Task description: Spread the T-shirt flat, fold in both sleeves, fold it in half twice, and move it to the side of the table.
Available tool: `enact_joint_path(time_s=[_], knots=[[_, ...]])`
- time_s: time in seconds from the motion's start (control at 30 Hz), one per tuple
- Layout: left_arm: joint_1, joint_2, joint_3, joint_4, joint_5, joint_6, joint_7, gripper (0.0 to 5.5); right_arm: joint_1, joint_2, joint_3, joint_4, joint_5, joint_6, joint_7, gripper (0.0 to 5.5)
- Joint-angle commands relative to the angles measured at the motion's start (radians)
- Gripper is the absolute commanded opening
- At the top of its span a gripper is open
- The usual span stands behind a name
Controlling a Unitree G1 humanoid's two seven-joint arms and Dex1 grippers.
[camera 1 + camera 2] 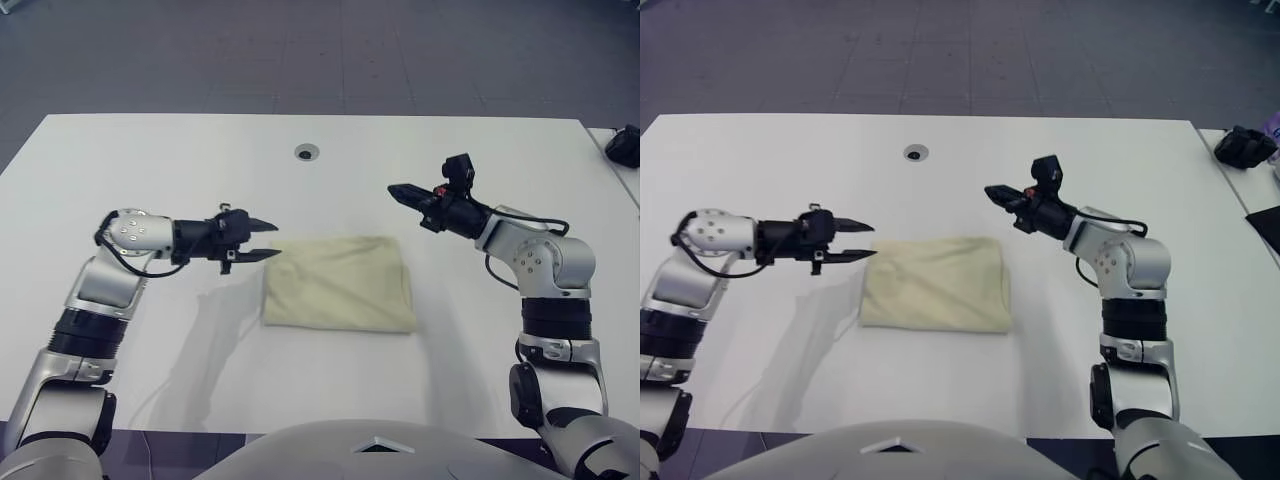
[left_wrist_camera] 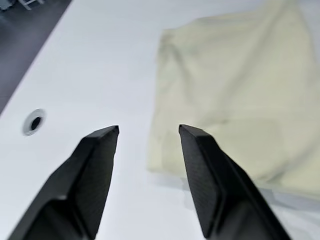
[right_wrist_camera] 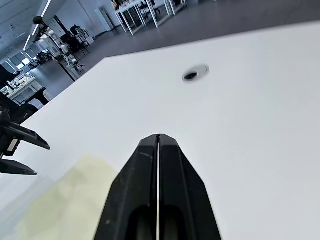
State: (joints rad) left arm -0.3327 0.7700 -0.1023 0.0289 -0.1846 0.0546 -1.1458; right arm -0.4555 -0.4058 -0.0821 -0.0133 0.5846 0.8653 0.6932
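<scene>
A white table [image 1: 150, 160] spans the head cameras' view, bare surface running wide to the left, right and far side of a pale yellow T-shirt [image 1: 338, 284]. The T-shirt lies folded into a compact rectangle near the middle of the table, with a narrower strip of tabletop between it and the near edge. The left gripper [image 1: 276, 240], fingers spread, is poised just beside the shirt's far left corner. Whether its lower fingertip touches the cloth cannot be told from the head views. The left wrist view looks between the two dark fingers [image 2: 95, 165] onto the shirt's left edge and the white surface next to it. The right gripper [image 1: 393, 190], its fingers pressed together with nothing between them, is raised over bare table beyond the shirt's far right corner, apart from the cloth. Its wrist view looks past the far edge to a room of benches and equipment, and catches the other gripper farther off beside the yellow cloth. A small round cable hole [image 1: 307, 152] sits near the far edge, well apart from the shirt. A dark object [image 1: 1243, 146] rests on a neighbouring surface past the right edge.
</scene>
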Motion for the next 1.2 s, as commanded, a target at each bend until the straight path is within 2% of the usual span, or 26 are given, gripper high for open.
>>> enact_joint_path(time_s=[0.03, 0.13, 0.17, 0.27, 0.37, 0.57, 0.7, 0.8, 0.9, 1.0, 1.07, 1.13, 1.2], knots=[[-0.081, -0.040, 0.145, -0.005, 0.001, 0.057, 0.226, 2.88, 0.051, -0.022, 0.222, -0.065, -0.031, 0.017, 0.124, 0.00], [-0.091, -0.087, 0.181, 0.002, 0.012, 0.059, 0.348, 3.36, 0.078, -0.017, 0.315, 0.001, -0.062, 0.045, 0.143, 0.00], [-0.078, -0.094, 0.174, -0.001, 0.019, 0.054, 0.362, 3.50, 0.075, -0.007, 0.325, 0.049, -0.093, 0.046, 0.106, 0.20], [-0.030, -0.109, 0.162, -0.022, 0.041, 0.058, 0.409, 3.98, 0.043, 0.045, 0.282, 0.199, -0.144, 0.100, -0.029, 0.57], [-0.011, -0.119, 0.145, -0.015, 0.082, 0.042, 0.448, 4.53, 0.014, 0.055, 0.186, 0.366, -0.207, 0.106, -0.201, 1.01], [-0.027, -0.164, 0.122, 0.011, 0.147, 0.044, 0.543, 5.38, -0.047, -0.105, -0.010, 0.804, -0.329, -0.247, -0.507, 1.61], [-0.026, -0.214, 0.087, -0.002, 0.161, 0.056, 0.583, 5.40, -0.080, -0.173, -0.054, 1.012, -0.355, -0.448, -0.594, 2.16], [-0.025, -0.245, 0.061, 0.001, 0.171, 0.058, 0.598, 5.40, -0.093, -0.191, -0.068, 1.076, -0.371, -0.525, -0.627, 2.56], [-0.031, -0.271, 0.042, 0.006, 0.191, 0.063, 0.622, 5.40, -0.086, -0.186, -0.130, 0.991, -0.362, -0.510, -0.750, 3.07], [-0.013, -0.290, 0.039, -0.016, 0.194, 0.069, 0.641, 5.40, -0.005, -0.106, -0.231, 0.614, -0.297, -0.423, -0.876, 3.53], [0.015, -0.301, 0.048, -0.044, 0.193, 0.067, 0.660, 5.40, 0.055, -0.024, -0.234, 0.301, -0.267, -0.390, -0.922, 3.92], [0.037, -0.326, 0.063, -0.075, 0.193, 0.048, 0.702, 5.40, 0.108, 0.027, -0.140, 0.061, -0.267, -0.425, -0.867, 4.22], [0.047, -0.380, 0.087, -0.106, 0.178, 0.048, 0.771, 5.40, 0.187, 0.028, -0.003, -0.058, -0.339, -0.533, -0.770, 4.62]])
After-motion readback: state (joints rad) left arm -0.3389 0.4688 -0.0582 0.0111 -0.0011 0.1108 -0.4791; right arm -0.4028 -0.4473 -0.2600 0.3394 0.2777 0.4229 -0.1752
